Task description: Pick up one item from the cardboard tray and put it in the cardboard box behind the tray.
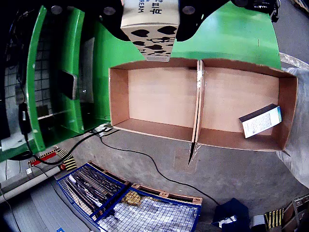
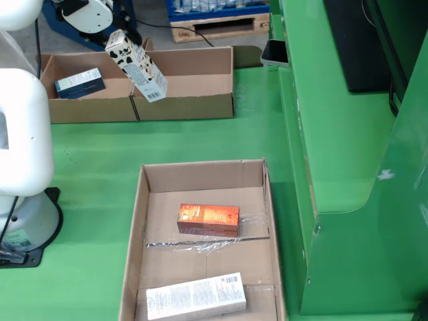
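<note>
Carton held over the divided box, ready for release.

Green desk (image 2: 200, 144) carried, in the fixed view, the cardboard box (image 2: 200, 107) at the far end and the tray (image 2: 144, 221) nearer the camera, well apart. The box was split by a partition (image 1: 197, 104); a blue-and-white packet (image 1: 260, 121) lay in one compartment, the other was bare. The tray held an orange packet (image 2: 208, 219) and a long white packet (image 2: 196, 295). The pincer (image 1: 150, 19) was clamped on a white carton with black hearts (image 1: 150, 34), long axis tilted in the fixed view, lower end hanging over the bare compartment's near wall. Judged, the carton needed only lowering forward into that compartment. Printing on the carton read "REAM"; other labels were too small to read.
</note>
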You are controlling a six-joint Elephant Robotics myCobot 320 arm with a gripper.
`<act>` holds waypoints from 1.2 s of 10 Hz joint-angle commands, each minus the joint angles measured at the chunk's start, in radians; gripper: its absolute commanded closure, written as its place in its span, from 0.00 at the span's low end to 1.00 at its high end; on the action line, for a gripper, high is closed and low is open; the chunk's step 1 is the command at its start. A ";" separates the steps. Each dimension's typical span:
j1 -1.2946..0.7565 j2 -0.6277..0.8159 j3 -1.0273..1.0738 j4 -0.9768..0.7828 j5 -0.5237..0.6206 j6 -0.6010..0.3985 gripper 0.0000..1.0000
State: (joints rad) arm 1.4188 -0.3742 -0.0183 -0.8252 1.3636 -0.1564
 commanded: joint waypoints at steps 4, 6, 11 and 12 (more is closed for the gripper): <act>0.061 -0.436 0.018 1.337 -0.411 -0.168 1.00; 0.061 -0.436 0.018 1.337 -0.411 -0.194 1.00; 0.061 -0.436 0.018 1.337 -0.411 -0.247 1.00; 0.061 -0.436 0.018 1.337 -0.411 -0.253 1.00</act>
State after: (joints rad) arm 1.4741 -0.8374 -0.0260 0.4156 0.9709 -0.3941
